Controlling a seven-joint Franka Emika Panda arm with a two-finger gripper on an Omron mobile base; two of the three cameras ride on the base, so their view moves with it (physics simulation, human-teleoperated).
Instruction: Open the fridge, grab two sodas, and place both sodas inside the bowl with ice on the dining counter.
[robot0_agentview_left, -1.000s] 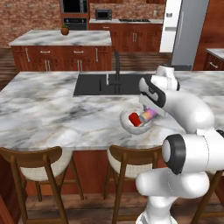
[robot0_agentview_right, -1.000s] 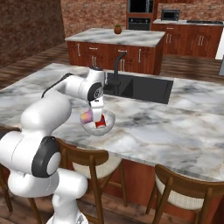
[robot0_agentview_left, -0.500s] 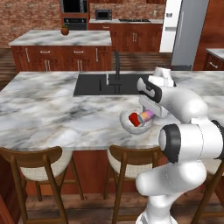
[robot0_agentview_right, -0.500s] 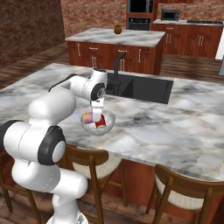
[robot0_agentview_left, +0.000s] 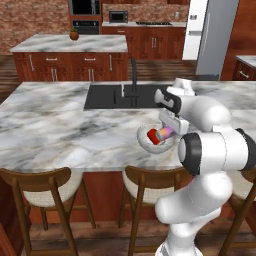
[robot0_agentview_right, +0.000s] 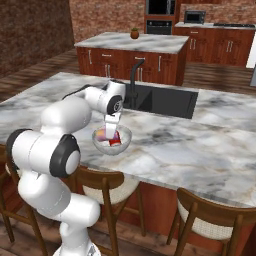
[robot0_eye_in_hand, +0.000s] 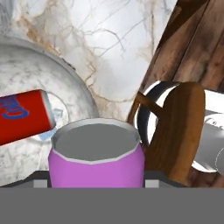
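**Colours around the bowl**

You see a light-grey bowl (robot0_agentview_left: 145, 140) with speckled white ice on the white-grey veined marble dining counter (robot0_agentview_left: 60, 130). Inside the bowl lies a red can (robot0_agentview_left: 153, 136) with blue lettering, and above it the gripper holds a magenta can (robot0_agentview_left: 165, 133) with a grey top. Behind the bowl sits a black sink (robot0_agentview_left: 107, 97). Below the counter edge, the stools (robot0_agentview_left: 37, 182) are brown wood with cream seats.

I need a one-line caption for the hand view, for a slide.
Claw holding the purple soda over the bowl, where the red soda already lies on ice.
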